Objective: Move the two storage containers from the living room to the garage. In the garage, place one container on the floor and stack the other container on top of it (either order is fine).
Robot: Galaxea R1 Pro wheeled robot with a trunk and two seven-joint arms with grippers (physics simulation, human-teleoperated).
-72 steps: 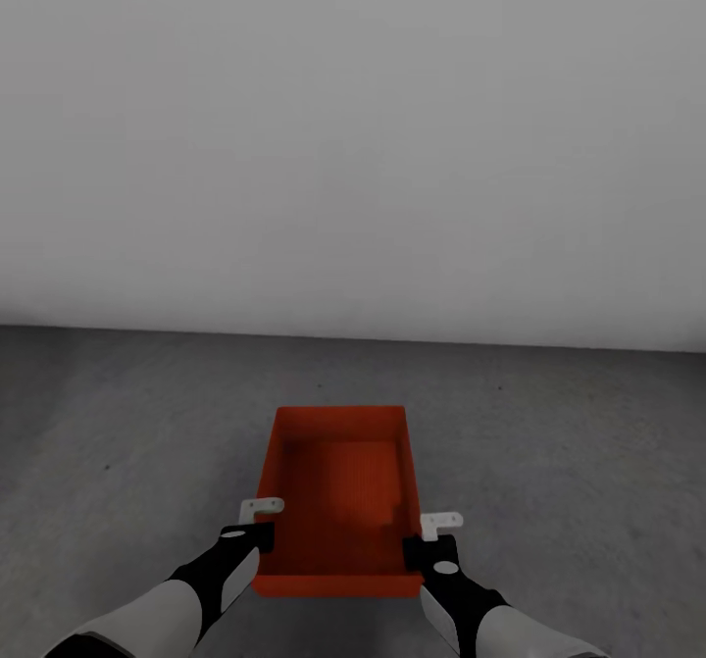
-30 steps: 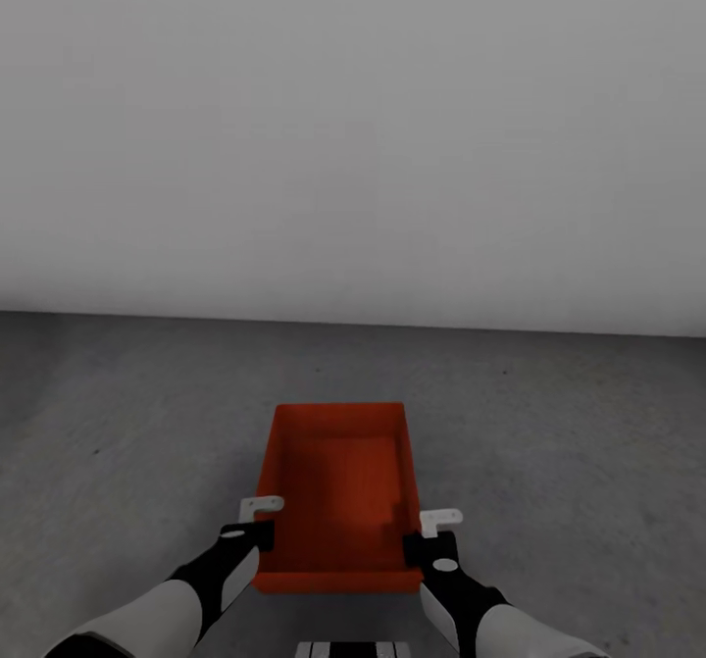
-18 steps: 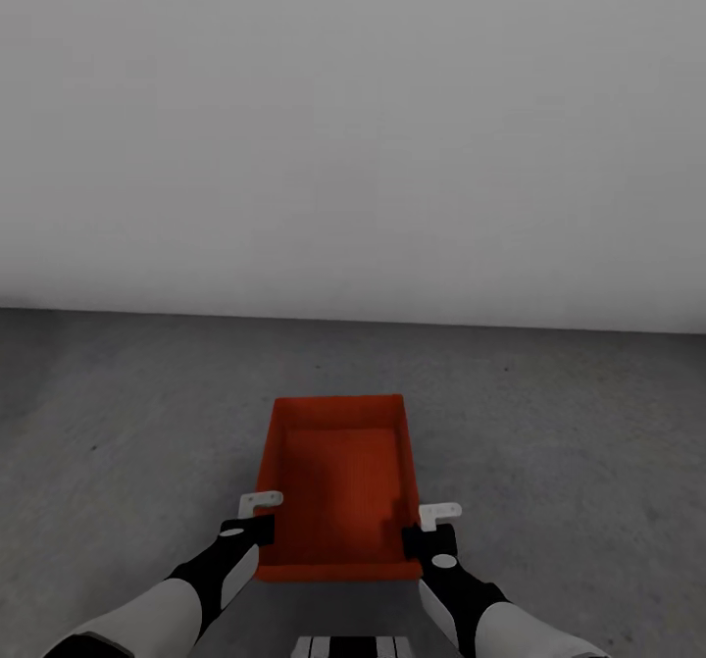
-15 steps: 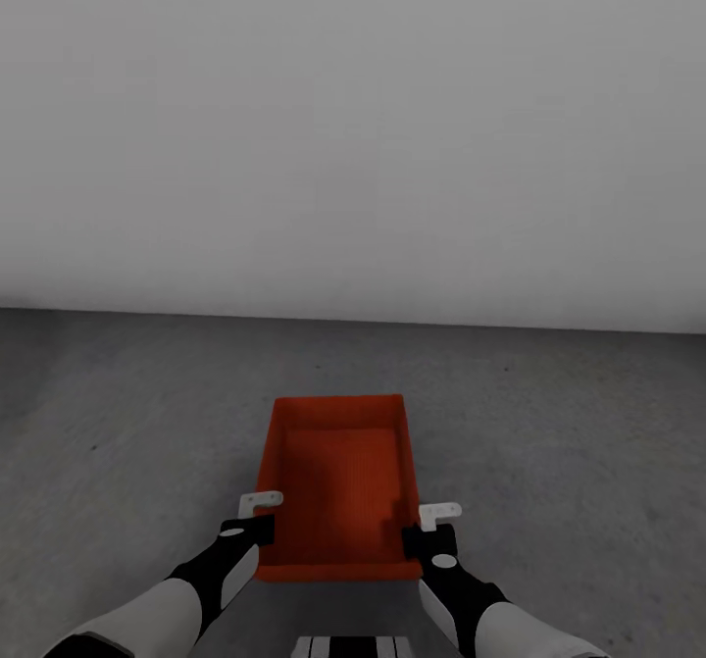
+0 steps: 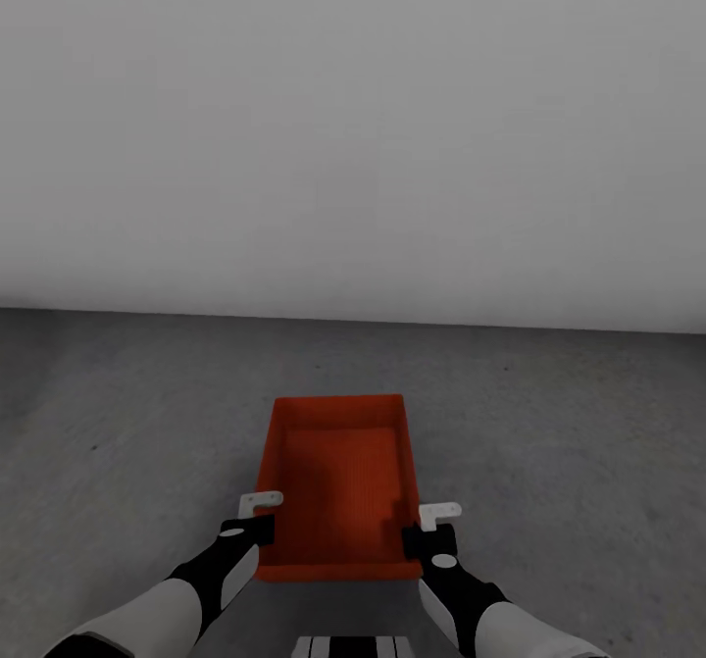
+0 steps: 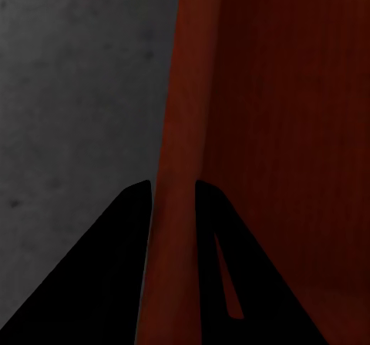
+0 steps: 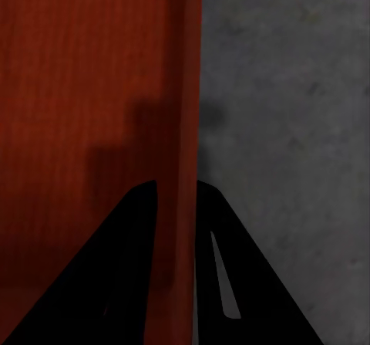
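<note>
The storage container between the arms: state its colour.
Orange-red all over, the storage container shows best in the head view.

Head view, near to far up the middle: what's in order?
Robot base edge → storage container, gripped at its sides by left hand and right hand → floor → wall.

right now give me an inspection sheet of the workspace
surface: dark grey speckled floor, rough, concrete-like
job's things: one orange-red storage container, open-topped, nothing inside, held between both arms; whether it touches the floor cannot be told
clutter: nothing seen
grippers: left gripper clamps the container's left side wall, one finger inside, one outside; right gripper clamps the right side wall likewise
cables: nothing seen
surroundings: plain white-grey wall ahead, meeting the floor beyond the container
</note>
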